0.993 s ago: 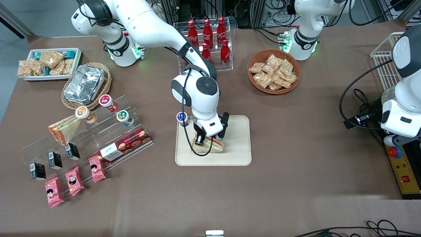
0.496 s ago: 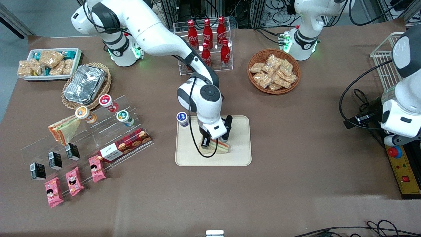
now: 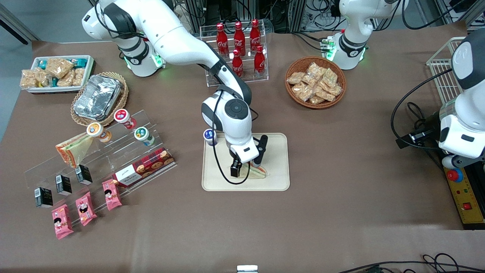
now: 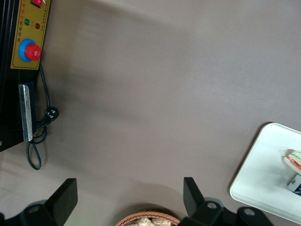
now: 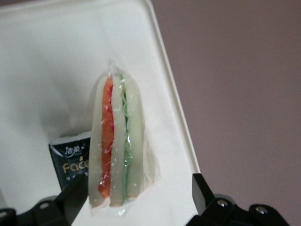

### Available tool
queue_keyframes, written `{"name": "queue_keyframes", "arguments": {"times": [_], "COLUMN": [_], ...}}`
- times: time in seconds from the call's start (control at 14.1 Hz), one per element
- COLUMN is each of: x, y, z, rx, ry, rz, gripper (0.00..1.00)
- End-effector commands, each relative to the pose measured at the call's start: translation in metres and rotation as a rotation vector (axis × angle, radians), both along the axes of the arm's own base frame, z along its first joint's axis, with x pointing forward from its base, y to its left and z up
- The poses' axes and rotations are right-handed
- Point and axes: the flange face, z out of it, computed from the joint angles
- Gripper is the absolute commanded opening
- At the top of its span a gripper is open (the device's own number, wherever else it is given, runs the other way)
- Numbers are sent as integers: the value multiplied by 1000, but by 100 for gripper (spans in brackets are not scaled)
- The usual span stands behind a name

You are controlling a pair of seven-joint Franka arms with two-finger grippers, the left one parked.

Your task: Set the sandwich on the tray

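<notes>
The sandwich (image 5: 115, 141) is a wrapped wedge of pale bread with a red and a green filling layer. It rests on the cream tray (image 5: 56, 56), filling edge up, near the tray's rim. My right gripper (image 5: 136, 200) hangs over it, open, one finger on each side; the fingers (image 5: 202, 193) stand apart from the wrap. In the front view the gripper (image 3: 249, 167) is low over the tray (image 3: 276, 151), and the sandwich (image 3: 258, 173) shows just under it. The sandwich's tip also shows in the left wrist view (image 4: 294, 160) on the tray (image 4: 263, 174).
A small black packet (image 5: 70, 160) lies against the sandwich. A blue-capped cup (image 3: 209, 136) stands at the tray's corner. A clear stepped shelf (image 3: 102, 151) with snacks and a second wrapped wedge (image 3: 72, 149) lies toward the working arm's end. Cola bottles (image 3: 238, 41) and a snack basket (image 3: 315, 81) stand farther back.
The gripper and the sandwich have shifted across the tray toward the parked arm's end and a little nearer the front camera.
</notes>
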Motion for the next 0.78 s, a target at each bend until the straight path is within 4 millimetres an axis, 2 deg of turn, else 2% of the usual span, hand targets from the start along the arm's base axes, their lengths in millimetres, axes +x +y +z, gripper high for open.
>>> {"name": "queue_keyframes", "arguments": {"times": [0.0, 0.14, 0.28, 0.5, 0.64, 0.71], "x": [20, 52, 63, 100, 107, 109], "y": [-35, -90, -128, -220, -267, -292], "z": [50, 78, 111, 143, 161, 176], "rx": [46, 105, 155, 187, 174, 178], "ry": [35, 75, 109, 102, 135, 140], "rz": [-81, -199, -284, -481, -551, -586], "gripper": [99, 99, 99, 99, 99, 99]}}
